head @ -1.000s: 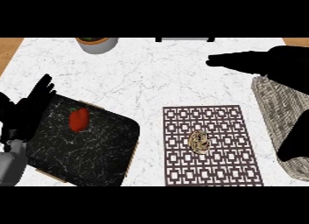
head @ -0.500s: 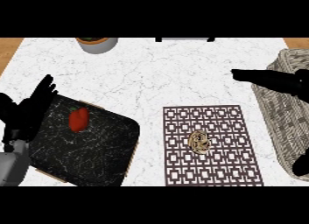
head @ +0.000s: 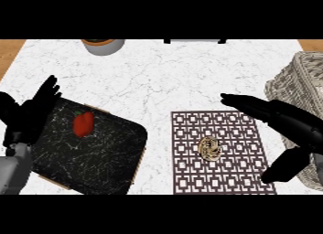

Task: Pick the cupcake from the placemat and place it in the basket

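A small tan cupcake (head: 210, 148) lies near the middle of the brown lattice placemat (head: 221, 176). The woven basket (head: 305, 82) stands at the counter's right edge. My right hand (head: 292, 125) hovers over the placemat's right side, fingers straight and pointing left, thumb hanging down toward the mat's lower right corner. It is open and apart from the cupcake, which sits to its lower left. At the left edge my left hand (head: 25, 114) rests open, fingers up.
A dark marble tray (head: 103, 155) with a red pepper (head: 83, 124) on it lies at the lower left. A grey plant pot stands at the counter's back edge. White marble counter spreads between tray and placemat.
My right hand has come down and toward me, from above the basket to over the placemat's right side. The basket now shows more fully. The left hand and the cupcake have not moved.
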### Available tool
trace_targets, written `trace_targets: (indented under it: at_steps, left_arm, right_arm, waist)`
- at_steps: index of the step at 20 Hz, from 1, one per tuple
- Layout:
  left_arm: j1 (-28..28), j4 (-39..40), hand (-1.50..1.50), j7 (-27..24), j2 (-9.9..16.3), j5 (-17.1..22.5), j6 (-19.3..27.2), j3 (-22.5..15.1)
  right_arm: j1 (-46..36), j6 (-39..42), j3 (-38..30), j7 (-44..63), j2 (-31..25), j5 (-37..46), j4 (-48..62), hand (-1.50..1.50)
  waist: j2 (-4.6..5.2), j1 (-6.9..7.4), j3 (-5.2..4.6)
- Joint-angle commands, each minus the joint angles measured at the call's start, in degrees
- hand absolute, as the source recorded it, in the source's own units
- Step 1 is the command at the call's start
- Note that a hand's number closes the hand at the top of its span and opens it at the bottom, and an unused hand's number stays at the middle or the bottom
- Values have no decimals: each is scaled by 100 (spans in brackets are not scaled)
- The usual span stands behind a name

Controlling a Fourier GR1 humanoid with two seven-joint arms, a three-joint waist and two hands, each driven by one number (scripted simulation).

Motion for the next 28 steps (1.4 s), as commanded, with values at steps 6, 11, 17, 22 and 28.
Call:
trace_targets:
  at_steps: [6,11,17,22,28]
  left_arm:
    - [39,-233,0,238,-82,-146,-143,198]
    - [152,-267,0,178,-140,-266,-280,278]
    - [-48,-30,0,126,-223,-293,-397,571]
    - [187,-294,0,127,-467,-535,-498,612]
    - [361,-95,0,-128,-612,-689,-668,677]
  right_arm:
    - [48,-941,440,-776,1187,952,1263,-150]
    - [-122,-1128,702,-1118,1244,1728,2126,-150]
    - [-510,-1147,778,-1162,1485,2297,2782,-150]
    - [-417,-1142,430,-1828,1381,2550,3040,-150]
    - [-308,-790,263,-1970,1460,2493,2843,-150]
  waist:
    - [-5,8,-4]
    - [-3,16,-4]
    - [-4,3,-6]
    - [-7,-8,-5]
    - [-9,-11,-6]
